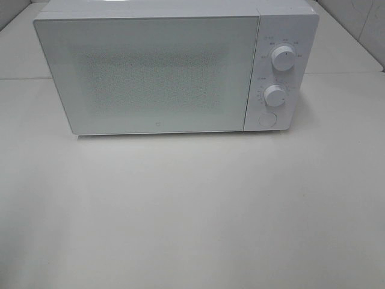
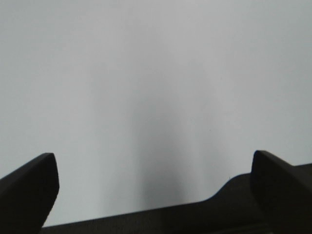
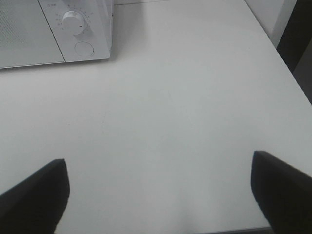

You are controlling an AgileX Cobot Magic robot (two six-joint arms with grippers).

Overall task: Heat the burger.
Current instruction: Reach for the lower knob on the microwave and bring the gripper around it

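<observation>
Since its frosted door [image 1: 144,75] is shut, the one white microwave [image 1: 150,12] hides whatever is inside, and I cannot tell where the burger is. Its side panel carries two dials, the upper dial [image 1: 283,58] and the lower dial [image 1: 274,96], with one round button [image 1: 267,119] beneath. A small logo [image 1: 157,127] low on the door and the markings around the dials are too small to read. It stands on a plain white table [image 1: 192,211]. Both pincers are released: the left gripper [image 2: 152,161] and the right gripper [image 3: 158,163] each spread wide over bare tabletop, grasping nothing.
</observation>
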